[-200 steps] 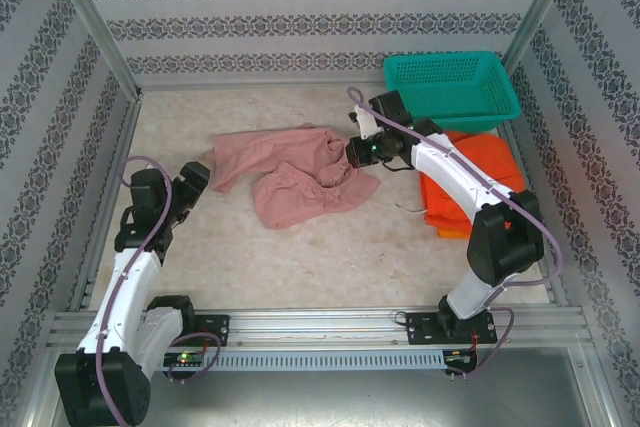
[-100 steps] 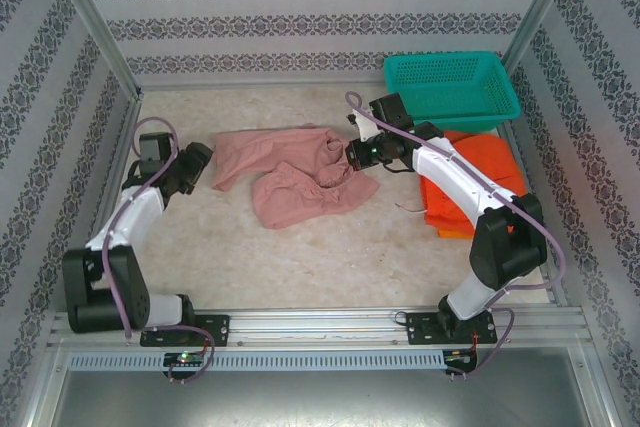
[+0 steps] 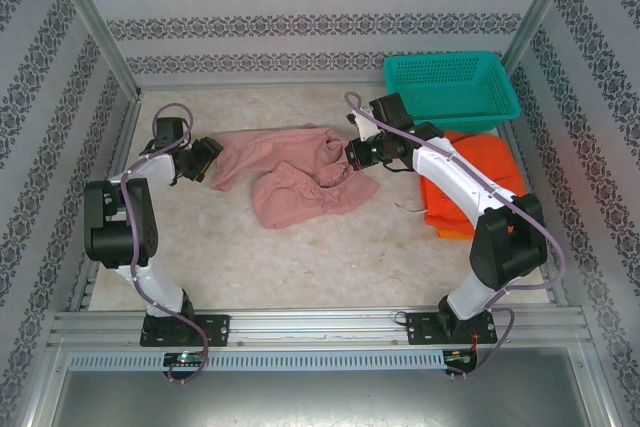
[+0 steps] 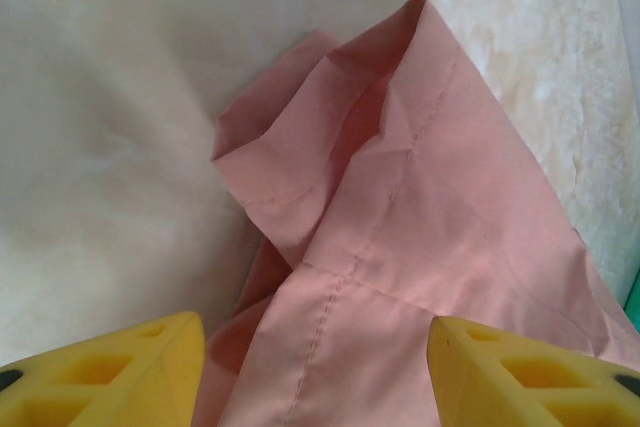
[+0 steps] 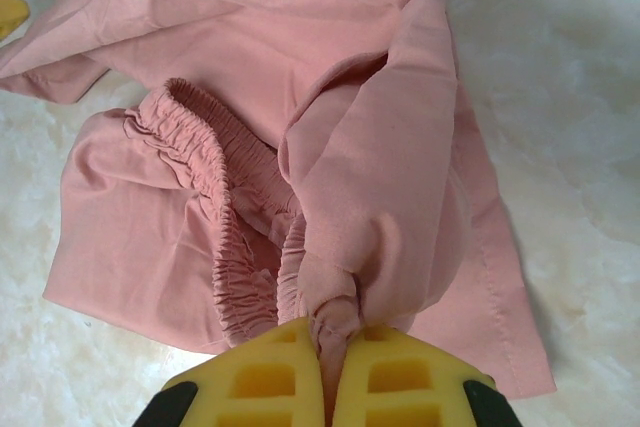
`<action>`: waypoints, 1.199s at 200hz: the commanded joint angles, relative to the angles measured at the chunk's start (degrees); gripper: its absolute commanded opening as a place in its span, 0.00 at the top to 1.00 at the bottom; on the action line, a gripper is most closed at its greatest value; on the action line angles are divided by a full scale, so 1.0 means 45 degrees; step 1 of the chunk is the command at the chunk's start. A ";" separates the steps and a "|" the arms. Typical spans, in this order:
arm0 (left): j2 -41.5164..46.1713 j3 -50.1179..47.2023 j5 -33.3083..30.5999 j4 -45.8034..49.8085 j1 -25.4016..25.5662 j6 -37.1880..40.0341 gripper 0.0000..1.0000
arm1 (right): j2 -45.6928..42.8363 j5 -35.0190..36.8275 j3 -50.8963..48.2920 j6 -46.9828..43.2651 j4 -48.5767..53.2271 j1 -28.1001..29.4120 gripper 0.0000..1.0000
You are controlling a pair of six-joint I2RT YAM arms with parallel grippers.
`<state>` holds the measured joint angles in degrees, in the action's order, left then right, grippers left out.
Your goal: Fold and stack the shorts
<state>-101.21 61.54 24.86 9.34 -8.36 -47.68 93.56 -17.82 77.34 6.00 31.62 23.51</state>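
Note:
The dusty pink shorts [image 3: 290, 182] lie crumpled mid-table, elastic waist [image 5: 215, 197] bunched up. My right gripper [image 3: 350, 154] is at their right end, shut on a pinch of pink fabric [image 5: 340, 332] beside the waistband. My left gripper [image 3: 207, 159] is at the shorts' left end. In the left wrist view its yellow fingers [image 4: 312, 347] stand apart, open, with a hemmed leg of the pink shorts [image 4: 400, 207] lying between them. Folded orange shorts [image 3: 470, 192] sit at the right, partly hidden by the right arm.
A teal mesh basket [image 3: 450, 87] stands at the back right, just behind the orange shorts. Patterned walls and metal posts close in the table on three sides. Bare marbled tabletop [image 3: 300, 257] stretches in front of the pink shorts.
My left arm has swung down and across, bringing its gripper to the pink shorts' left end, and its jaws have narrowed. The right gripper keeps its grip and has not moved.

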 commanded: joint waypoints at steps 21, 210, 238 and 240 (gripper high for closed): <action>-0.1049 0.0485 0.1060 -0.1249 -0.0057 -0.0126 0.40 | 0.0049 -0.0160 0.0078 -0.0120 -0.0200 0.0073 1.00; -0.0302 0.0973 0.1338 -0.1923 0.0099 -0.1087 0.88 | 0.0332 -0.0132 0.0000 -0.0220 -0.0073 0.0060 1.00; -0.0130 0.1393 0.0984 -0.1989 0.0100 -0.0943 1.00 | 0.0224 -0.0121 0.0240 -0.0228 -0.0074 -0.0010 1.00; -0.0113 0.1459 0.0961 -0.1981 0.0085 -0.0932 1.00 | 0.0225 -0.0131 0.0285 -0.0222 -0.0073 -0.0024 1.00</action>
<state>-103.24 65.14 30.72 2.07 -8.25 -52.71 94.67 -17.85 77.34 5.96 31.44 23.49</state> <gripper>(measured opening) 0.044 0.059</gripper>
